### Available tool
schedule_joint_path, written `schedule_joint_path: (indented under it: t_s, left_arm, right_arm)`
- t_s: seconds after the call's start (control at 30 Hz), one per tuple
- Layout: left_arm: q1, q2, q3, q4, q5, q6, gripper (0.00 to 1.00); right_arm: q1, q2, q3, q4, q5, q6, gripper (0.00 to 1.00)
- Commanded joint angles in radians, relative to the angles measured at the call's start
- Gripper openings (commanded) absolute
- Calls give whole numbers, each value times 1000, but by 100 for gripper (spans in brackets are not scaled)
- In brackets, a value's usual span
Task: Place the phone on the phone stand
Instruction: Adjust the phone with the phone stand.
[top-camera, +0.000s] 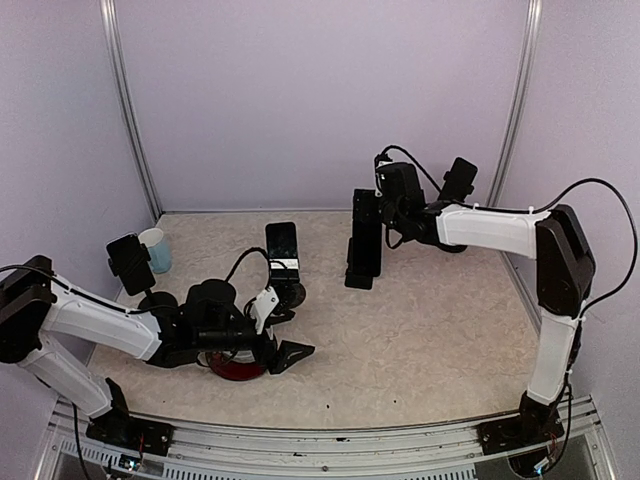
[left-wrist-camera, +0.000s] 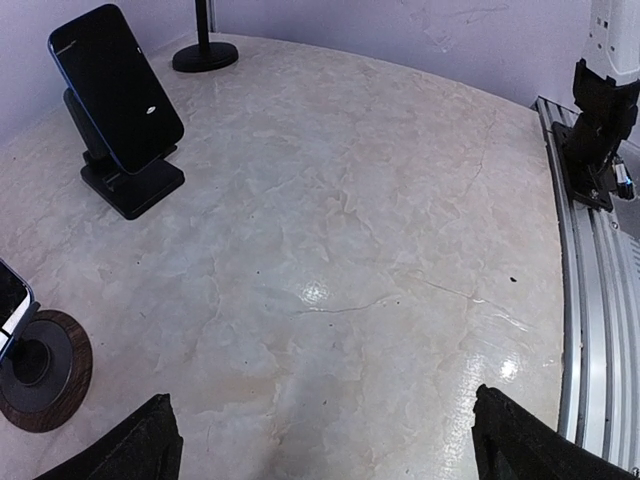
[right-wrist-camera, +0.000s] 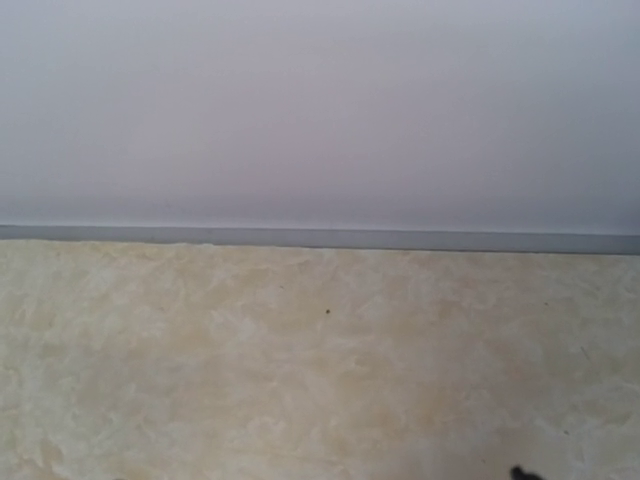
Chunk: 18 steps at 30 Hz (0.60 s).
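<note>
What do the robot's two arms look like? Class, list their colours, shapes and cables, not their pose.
The left arm and right arm match: smooth white shells on the long links and bulky black housings at the joints. A thin black cable loops loosely off the right arm. The left pincer has black fingers with a white block behind them. No markings are readable.

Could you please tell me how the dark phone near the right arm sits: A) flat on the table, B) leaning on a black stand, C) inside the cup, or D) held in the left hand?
B: the left wrist view shows the phone tilted back against the black stand, whose base sits on the table, while the left hand is open and empty.
</note>
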<state>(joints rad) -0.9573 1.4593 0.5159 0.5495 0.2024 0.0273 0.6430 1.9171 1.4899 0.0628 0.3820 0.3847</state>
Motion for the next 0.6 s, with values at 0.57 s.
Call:
schedule_joint_path:
  t_s: [0.57]
  left_arm:
    - [-9,-22,2,1,-1,4,99]
  right_arm:
    - [13,127,138,-119,53,15,87]
